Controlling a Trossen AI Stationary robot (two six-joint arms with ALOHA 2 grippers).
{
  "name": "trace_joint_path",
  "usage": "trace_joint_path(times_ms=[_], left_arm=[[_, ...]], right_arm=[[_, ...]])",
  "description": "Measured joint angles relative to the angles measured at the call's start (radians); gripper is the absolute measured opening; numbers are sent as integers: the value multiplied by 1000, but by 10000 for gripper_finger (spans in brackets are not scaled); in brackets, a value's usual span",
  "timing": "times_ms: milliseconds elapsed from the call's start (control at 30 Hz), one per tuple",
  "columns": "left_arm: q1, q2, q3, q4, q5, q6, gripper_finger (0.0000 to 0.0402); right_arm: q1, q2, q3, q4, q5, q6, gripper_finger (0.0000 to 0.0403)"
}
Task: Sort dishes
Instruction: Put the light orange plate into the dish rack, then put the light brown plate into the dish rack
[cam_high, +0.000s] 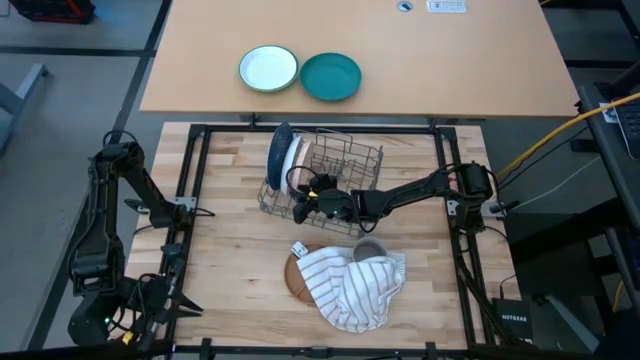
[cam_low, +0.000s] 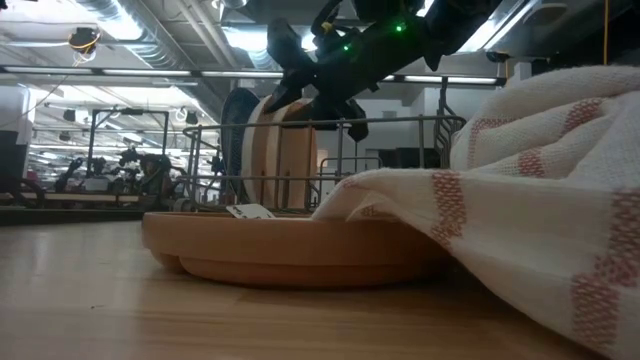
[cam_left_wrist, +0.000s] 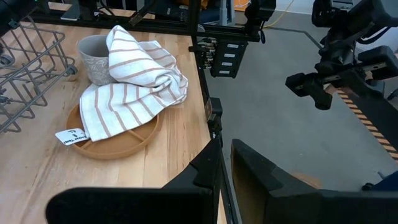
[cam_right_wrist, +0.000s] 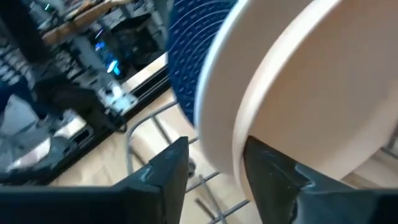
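Note:
The blue plate (cam_high: 277, 150) and the white plate (cam_high: 291, 160) stand on edge side by side in the left end of the wire dish rack (cam_high: 345, 160). The tan plate (cam_high: 293, 281) lies flat on the table nearer the front, partly under a striped towel (cam_high: 355, 285). My right gripper (cam_high: 300, 200) reaches in from the right to a pale pink plate's near rim. In the right wrist view it (cam_right_wrist: 214, 174) is open, one finger on each side of that rim (cam_right_wrist: 217, 143), with the blue plate (cam_right_wrist: 193, 50) behind. My left gripper (cam_left_wrist: 227, 168) is shut and empty, off the table's left near corner. My right gripper's fingers straddle the pale pink plate's rim, coming level from the table's right. A slim gap shows beside one finger (cam_right_wrist: 168, 171). I cannot tell whether the other finger (cam_right_wrist: 273, 171) touches the rim. The plate stands upright in the rack.
A grey mug (cam_high: 368, 250) stands by the towel, at the tan plate's far right edge. A white green-rimmed bowl (cam_high: 268, 69) and a teal plate (cam_high: 330, 77) sit on the far tabletop. The rack's right half holds no dishes.

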Motion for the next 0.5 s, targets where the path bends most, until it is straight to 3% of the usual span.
trace_joint_path(times_ms=[167, 500], left_arm=[[0, 0, 0, 0, 4, -1, 29], [0, 0, 0, 0, 4, -4, 29]], right_arm=[[0, -5, 0, -7, -84, -80, 167], [2, -17, 0, -77, -84, -53, 155]])
